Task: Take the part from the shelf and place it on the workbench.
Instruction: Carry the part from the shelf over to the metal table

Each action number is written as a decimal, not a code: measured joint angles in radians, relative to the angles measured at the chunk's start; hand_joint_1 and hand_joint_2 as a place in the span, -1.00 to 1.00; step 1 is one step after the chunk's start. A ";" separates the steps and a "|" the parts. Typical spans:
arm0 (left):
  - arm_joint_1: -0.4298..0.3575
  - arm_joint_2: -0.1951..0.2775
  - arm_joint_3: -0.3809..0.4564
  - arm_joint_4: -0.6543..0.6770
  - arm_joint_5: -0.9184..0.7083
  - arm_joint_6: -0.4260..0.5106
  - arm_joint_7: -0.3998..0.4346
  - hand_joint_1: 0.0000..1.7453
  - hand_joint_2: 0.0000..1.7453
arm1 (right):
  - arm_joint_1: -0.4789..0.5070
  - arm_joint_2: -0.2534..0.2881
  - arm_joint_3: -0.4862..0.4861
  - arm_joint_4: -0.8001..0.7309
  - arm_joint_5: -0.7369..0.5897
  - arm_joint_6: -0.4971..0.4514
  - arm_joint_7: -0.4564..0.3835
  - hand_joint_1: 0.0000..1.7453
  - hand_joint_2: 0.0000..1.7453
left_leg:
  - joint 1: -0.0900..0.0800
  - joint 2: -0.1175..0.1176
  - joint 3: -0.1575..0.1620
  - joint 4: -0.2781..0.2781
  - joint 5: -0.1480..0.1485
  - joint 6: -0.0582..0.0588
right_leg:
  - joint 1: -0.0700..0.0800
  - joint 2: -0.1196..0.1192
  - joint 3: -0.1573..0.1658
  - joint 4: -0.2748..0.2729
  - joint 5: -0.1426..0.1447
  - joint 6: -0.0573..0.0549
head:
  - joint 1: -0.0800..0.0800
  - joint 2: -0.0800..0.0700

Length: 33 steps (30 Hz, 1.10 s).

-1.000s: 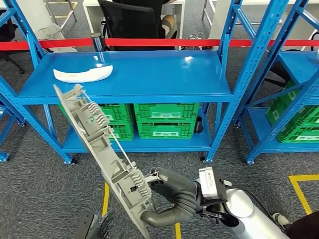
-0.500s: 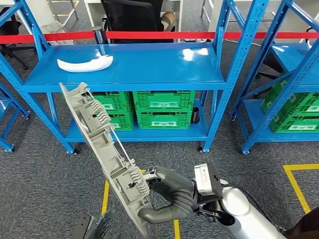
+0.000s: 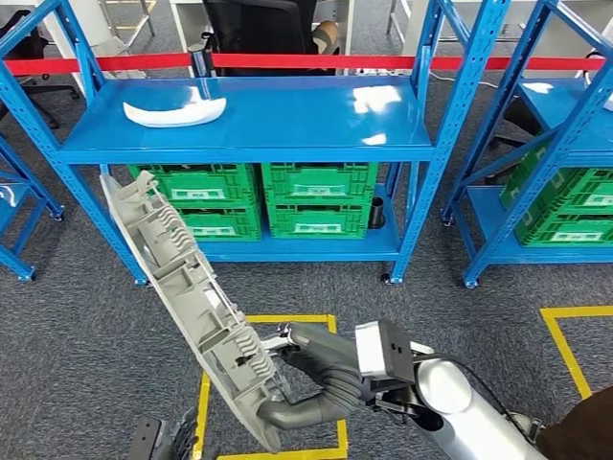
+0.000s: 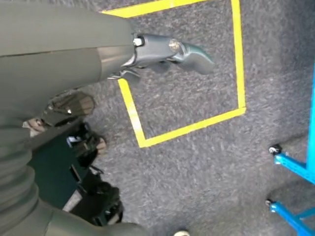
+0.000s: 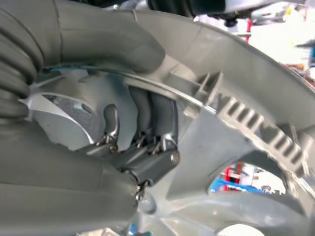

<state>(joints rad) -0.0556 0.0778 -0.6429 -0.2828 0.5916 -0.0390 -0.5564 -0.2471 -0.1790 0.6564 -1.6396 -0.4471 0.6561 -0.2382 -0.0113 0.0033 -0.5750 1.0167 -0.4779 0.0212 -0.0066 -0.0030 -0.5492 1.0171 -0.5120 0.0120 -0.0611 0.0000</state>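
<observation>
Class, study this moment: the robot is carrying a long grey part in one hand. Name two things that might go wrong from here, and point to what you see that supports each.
1. The right hand grips the long grey part near its lower end only, so most of its length sticks out unsupported; it may twist or slip in the grip.
2. The part's far end reaches up close to the blue shelf frame, so a turn may knock it against a post.
</observation>
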 joint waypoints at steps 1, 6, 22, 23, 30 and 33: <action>0.003 0.000 0.003 0.001 0.002 0.000 0.000 -1.00 1.00 | 0.000 0.004 0.000 0.000 0.003 -0.002 0.000 1.00 1.00 | -0.002 0.000 -0.002 0.001 0.001 -0.002 | 0.001 0.000 -0.002 -0.001 0.004 -0.001 | 0.000 0.000; 0.007 -0.003 0.009 0.004 0.005 0.001 0.000 -1.00 1.00 | -0.002 0.015 0.001 0.001 0.006 -0.005 0.001 1.00 1.00 | 0.000 0.000 -0.004 -0.009 0.014 -0.014 | 0.004 -0.001 -0.009 -0.002 0.012 -0.011 | 0.000 0.000; 0.006 -0.008 0.017 0.014 -0.005 -0.011 -0.013 -1.00 1.00 | 0.021 0.019 -0.025 0.002 0.051 -0.046 -0.044 1.00 1.00 | 0.001 0.000 -0.011 -0.008 0.021 -0.021 | 0.004 -0.001 -0.016 -0.001 0.019 -0.014 | 0.000 0.000; 0.006 -0.008 0.017 0.017 -0.007 -0.015 -0.012 -1.00 1.00 | 0.024 0.019 -0.028 0.002 0.057 -0.048 -0.051 1.00 1.00 | 0.000 0.000 -0.012 -0.007 0.021 -0.020 | 0.003 0.000 -0.017 -0.001 0.019 -0.012 | 0.000 0.000; 0.016 -0.007 0.017 0.036 -0.015 -0.030 -0.013 -1.00 1.00 | 0.047 0.016 -0.039 -0.009 0.069 -0.062 -0.067 1.00 1.00 | -0.004 0.000 -0.020 0.002 0.018 -0.007 | 0.000 -0.001 -0.019 -0.002 0.022 -0.002 | 0.000 0.000; 0.019 -0.018 0.017 0.038 -0.006 -0.030 -0.014 -1.00 1.00 | 0.056 0.012 -0.050 -0.028 0.076 -0.060 -0.065 1.00 1.00 | 0.002 0.000 -0.018 -0.012 0.027 0.007 | -0.001 -0.001 -0.024 0.010 0.009 0.009 | 0.000 0.000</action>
<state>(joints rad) -0.0366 0.0603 -0.6260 -0.2451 0.5856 -0.0690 -0.5704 -0.1914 -0.1672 0.6060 -1.6672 -0.3715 0.5960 -0.3035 -0.0096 0.0029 -0.5928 1.0044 -0.4509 0.0278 -0.0075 -0.0039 -0.5728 1.0267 -0.5031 0.0213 -0.0609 0.0001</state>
